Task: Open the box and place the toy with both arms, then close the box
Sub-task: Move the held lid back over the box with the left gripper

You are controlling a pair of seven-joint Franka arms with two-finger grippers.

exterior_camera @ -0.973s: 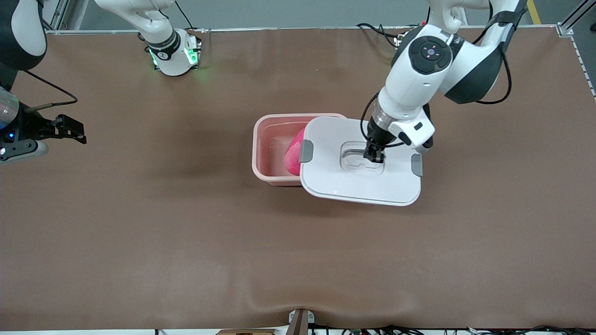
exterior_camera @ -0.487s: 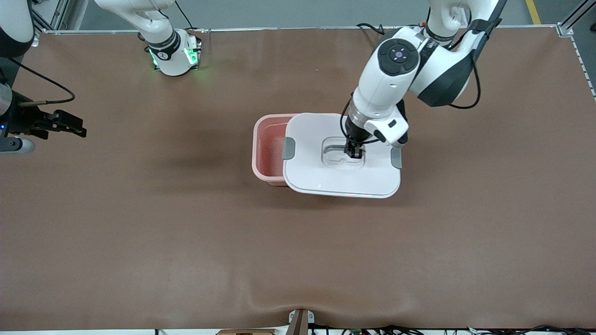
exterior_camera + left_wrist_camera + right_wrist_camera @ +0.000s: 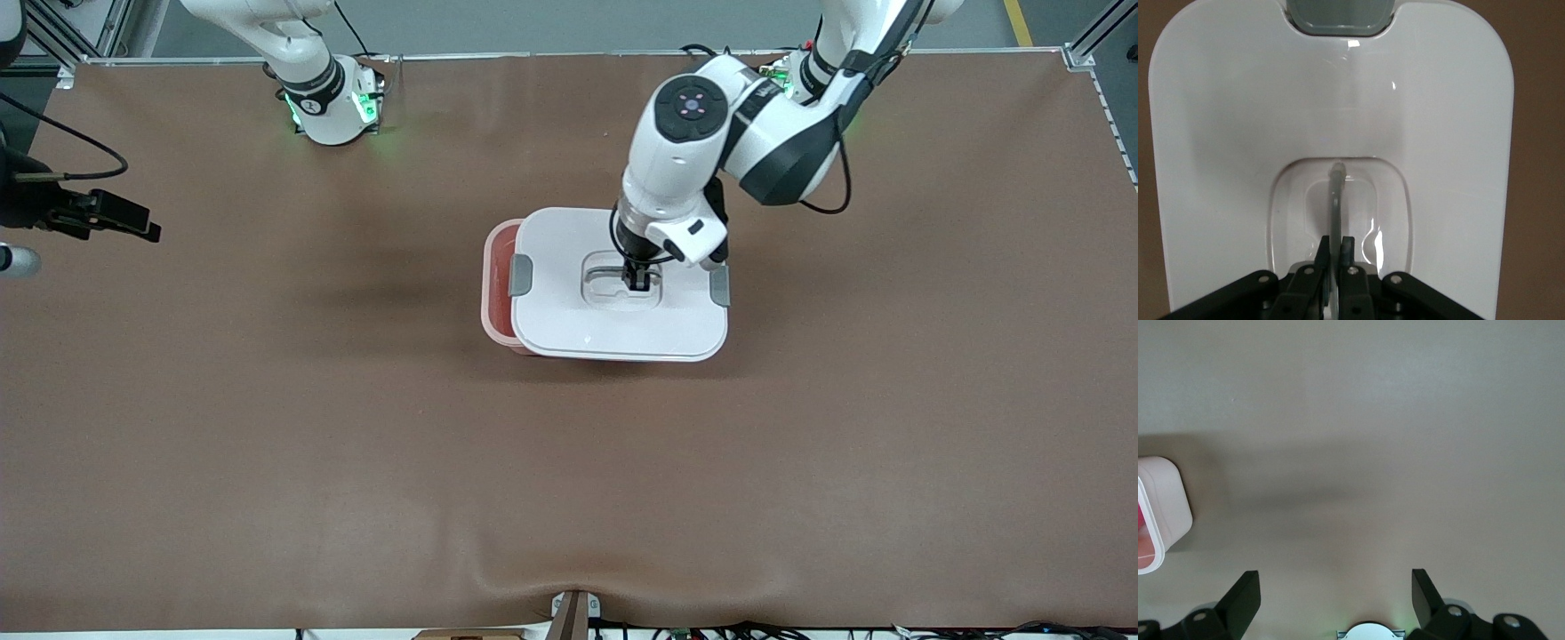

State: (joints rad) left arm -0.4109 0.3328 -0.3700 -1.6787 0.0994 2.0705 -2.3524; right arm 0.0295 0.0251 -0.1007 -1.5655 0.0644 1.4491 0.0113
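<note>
Left gripper (image 3: 637,283) clamped on lid (image 3: 613,311) handle, lid over most of box (image 3: 498,298), mid-table. Sliver of toy showing inside. Right gripper (image 3: 1335,600) fingers apart, rising near right-arm edge.

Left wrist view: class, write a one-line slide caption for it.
Left tool shut on the handle recessed in the white lid, one grey clip in sight.
</note>
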